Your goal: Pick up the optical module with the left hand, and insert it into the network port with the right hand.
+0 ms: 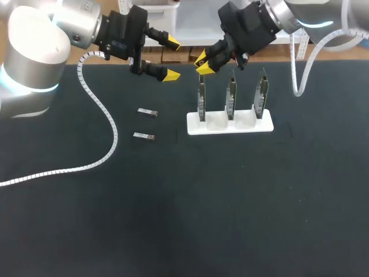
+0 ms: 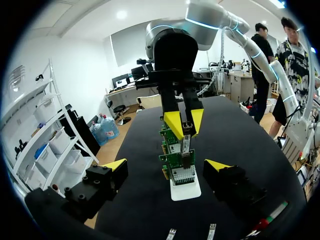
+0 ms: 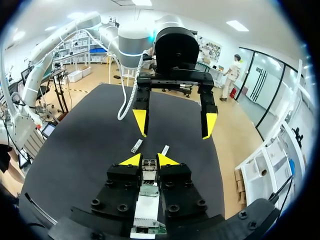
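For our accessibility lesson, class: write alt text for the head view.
The right claw, shut on an optical module, hovers over the leftmost board of three upright in a white stand. The open left claw hangs beside it; two spare modules lie on the table left of the stand.

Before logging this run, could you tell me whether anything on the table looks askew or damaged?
Nothing stands out: three boards stand upright in the holder, two modules lie flat beside it, and the right gripper holds a third module.
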